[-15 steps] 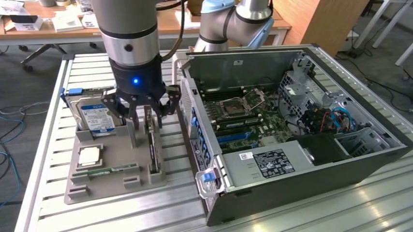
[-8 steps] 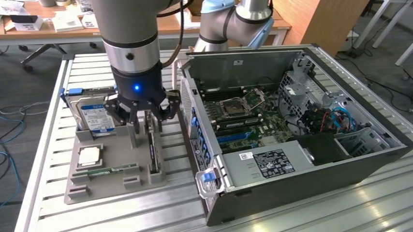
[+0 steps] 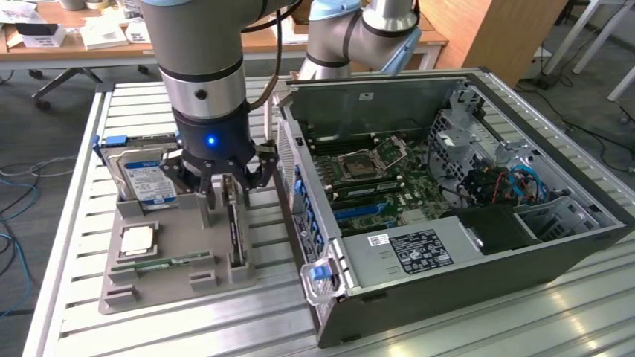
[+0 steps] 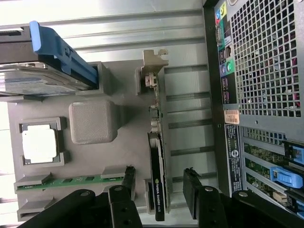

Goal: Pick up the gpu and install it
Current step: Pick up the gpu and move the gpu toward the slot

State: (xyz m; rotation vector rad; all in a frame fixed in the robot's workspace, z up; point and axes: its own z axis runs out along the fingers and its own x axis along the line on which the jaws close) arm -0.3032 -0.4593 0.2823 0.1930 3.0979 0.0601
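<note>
The gpu (image 3: pixel 236 236) is a thin dark card standing on edge in a slot of the grey holder tray (image 3: pixel 174 230). In the wrist view the gpu (image 4: pixel 157 183) runs lengthwise, with its silver bracket (image 4: pixel 153 71) at the far end. My gripper (image 3: pixel 224 192) hangs low over the tray and is open. In the wrist view the gripper (image 4: pixel 159 175) has one black finger (image 4: pixel 128 183) on each side of the card, with gaps between the pads and the card. Nothing is held.
The tray (image 4: pixel 190 109) also holds a silver hard drive (image 3: pixel 149 178) with a blue label, a CPU (image 3: pixel 137 239) and a green memory stick (image 3: pixel 163 262). The open computer case (image 3: pixel 447 193) lies close beside the tray, motherboard exposed. Everything rests on a slatted metal table (image 3: pixel 198 327).
</note>
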